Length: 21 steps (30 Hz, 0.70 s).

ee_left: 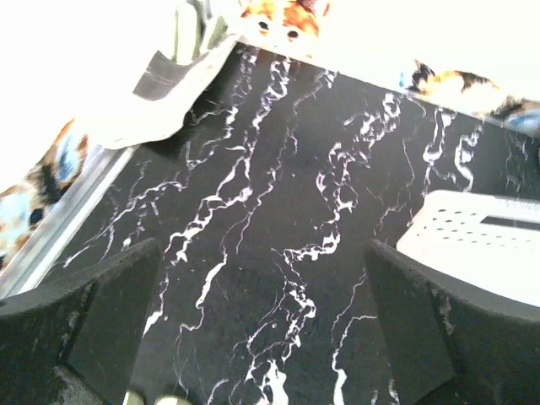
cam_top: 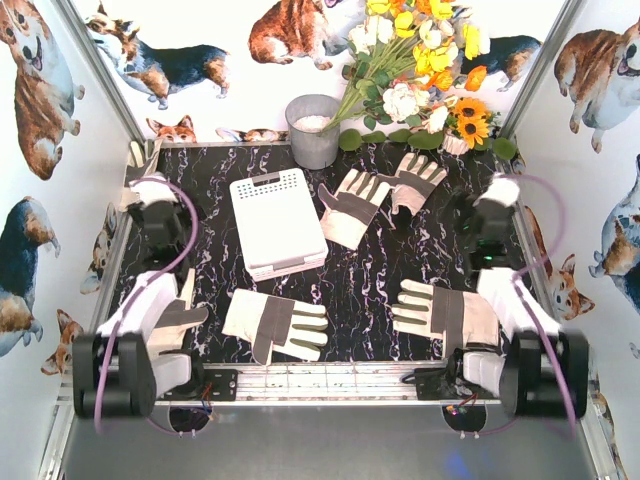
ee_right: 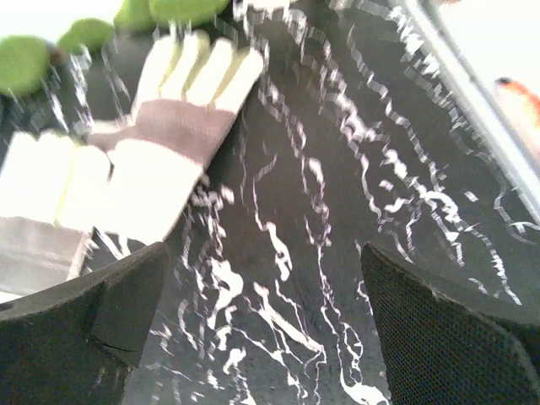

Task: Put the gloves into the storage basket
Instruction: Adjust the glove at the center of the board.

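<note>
The white storage basket (cam_top: pixel 275 222) sits on the black marbled table, left of centre; its corner shows in the left wrist view (ee_left: pixel 481 232). Two gloves (cam_top: pixel 352 205) (cam_top: pixel 415 180) lie behind and right of it. Two more gloves (cam_top: pixel 275 325) (cam_top: pixel 445 312) lie near the front. Another glove (cam_top: pixel 170 322) lies partly under the left arm, and one (ee_left: pixel 160 76) lies at the back left corner. My left gripper (cam_top: pixel 155 205) (ee_left: pixel 261 337) is open and empty, left of the basket. My right gripper (cam_top: pixel 495 210) (ee_right: pixel 261 337) is open and empty over bare table, right of a glove (ee_right: pixel 169 126).
A grey metal bucket (cam_top: pixel 313 130) stands at the back centre. Artificial flowers (cam_top: pixel 420 70) fill the back right corner. Walls with corgi pictures enclose the table on three sides. Purple cables loop from both arms.
</note>
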{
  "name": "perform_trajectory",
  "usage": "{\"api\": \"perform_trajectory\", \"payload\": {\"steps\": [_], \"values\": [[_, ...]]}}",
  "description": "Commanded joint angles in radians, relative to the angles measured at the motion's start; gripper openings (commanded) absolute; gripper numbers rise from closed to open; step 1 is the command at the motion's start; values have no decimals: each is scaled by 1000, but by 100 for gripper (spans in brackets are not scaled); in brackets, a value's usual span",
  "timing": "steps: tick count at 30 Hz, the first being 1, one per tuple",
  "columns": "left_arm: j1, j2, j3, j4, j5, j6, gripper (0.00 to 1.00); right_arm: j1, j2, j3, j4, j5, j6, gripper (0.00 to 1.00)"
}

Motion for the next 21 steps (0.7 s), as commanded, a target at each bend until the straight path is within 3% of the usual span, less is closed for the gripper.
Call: {"api": "perform_trajectory", "payload": {"steps": [1,5,7,11,14,21], "values": [[2,-129,96,-482,-137,-188,100,-62,-190,74,-243,-7,210,100],[2,-231,183,-726,-86,-284,100,-70,-321,57,-206,-353,196,100],[2,-286,223,-810,-30,-278,100,-18,-321,136,-315,-463,157,93],[3,-373,347,-994,-4,-190,100,221,-304,249,-590,-419,83,88],[2,-400,427,-1101,-49,-122,100,380,-307,257,-628,-407,142,87],[2,-536,301,-1011,-58,-28,100,668,-253,249,-764,-377,356,78]]}}
